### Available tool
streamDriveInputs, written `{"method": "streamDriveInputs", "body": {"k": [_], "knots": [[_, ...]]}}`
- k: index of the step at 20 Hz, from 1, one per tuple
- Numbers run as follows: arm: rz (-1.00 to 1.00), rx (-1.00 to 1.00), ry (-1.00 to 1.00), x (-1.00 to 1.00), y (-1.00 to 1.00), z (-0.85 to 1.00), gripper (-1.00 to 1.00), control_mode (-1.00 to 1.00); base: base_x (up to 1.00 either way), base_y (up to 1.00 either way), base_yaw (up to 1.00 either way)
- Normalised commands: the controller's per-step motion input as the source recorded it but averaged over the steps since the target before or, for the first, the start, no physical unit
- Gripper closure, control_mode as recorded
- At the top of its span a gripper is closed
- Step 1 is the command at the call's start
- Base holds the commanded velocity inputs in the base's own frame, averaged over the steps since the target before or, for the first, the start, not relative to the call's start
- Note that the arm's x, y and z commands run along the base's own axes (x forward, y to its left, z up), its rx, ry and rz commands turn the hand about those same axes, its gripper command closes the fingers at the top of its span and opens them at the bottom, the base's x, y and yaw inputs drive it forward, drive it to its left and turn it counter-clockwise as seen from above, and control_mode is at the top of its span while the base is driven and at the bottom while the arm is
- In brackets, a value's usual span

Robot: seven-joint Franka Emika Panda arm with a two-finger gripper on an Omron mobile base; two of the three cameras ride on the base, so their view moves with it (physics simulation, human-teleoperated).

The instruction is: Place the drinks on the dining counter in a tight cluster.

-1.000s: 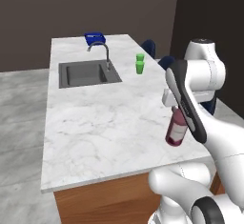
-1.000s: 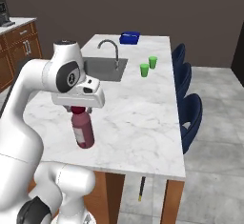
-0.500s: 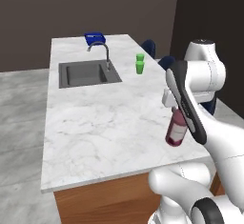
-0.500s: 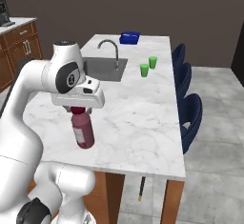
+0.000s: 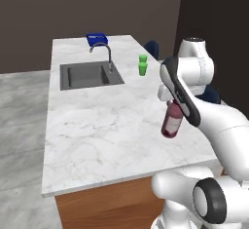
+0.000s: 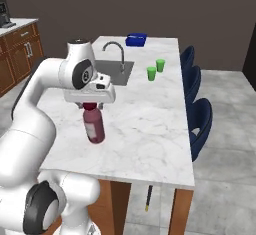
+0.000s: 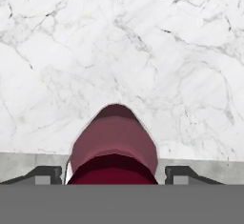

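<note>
A stout dark-red juice bottle (image 5: pixel 171 122) (image 6: pixel 94 125) is held upright above the right front part of the white marble dining counter (image 5: pixel 97 125) (image 6: pixel 145 129). My gripper (image 5: pixel 171 101) (image 6: pixel 90 104) reaches straight down over the bottle's top, with its fingers pressed close on both sides of the upper part. In the hand view the bottle's red top (image 7: pixel 114 147) sits between the two dark fingertips (image 7: pixel 47 173), with marble (image 7: pixel 119 37) beyond it.
A dark inset sink (image 5: pixel 90 74) (image 6: pixel 112 71) with a curved faucet (image 5: pixel 104 52) lies further along the counter. Two small green cups (image 5: pixel 142 66) (image 6: pixel 155 69) stand beyond the bottle, and a blue object (image 5: pixel 96 38) at the far end. Blue stools (image 6: pixel 197 124) line one side.
</note>
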Motion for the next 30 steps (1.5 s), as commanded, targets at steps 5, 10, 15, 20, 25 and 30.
{"method": "streamDriveInputs", "body": {"k": [5, 10, 15, 20, 25, 30], "knots": [[0.09, 0.00, 0.07, 0.96, -0.02, 0.07, 1.00, -1.00, 0.00, 0.00, 0.00], [0.04, 0.00, 0.08, 0.89, -0.24, 0.00, 1.00, -1.00, 0.00, 0.00, 0.00], [0.00, -0.01, 0.01, 0.84, -0.31, -0.15, 1.00, -1.00, 0.00, 0.00, 0.00], [0.00, -0.01, 0.00, 0.75, -0.07, -0.17, 1.00, -1.00, 0.00, 0.00, 0.00], [0.00, 0.00, 0.00, 0.54, 0.00, -0.06, 1.00, -1.00, 0.00, 0.00, 0.00], [0.00, 0.00, 0.00, 0.08, 0.00, -0.30, 1.00, -1.00, 0.00, 0.00, 0.00]]}}
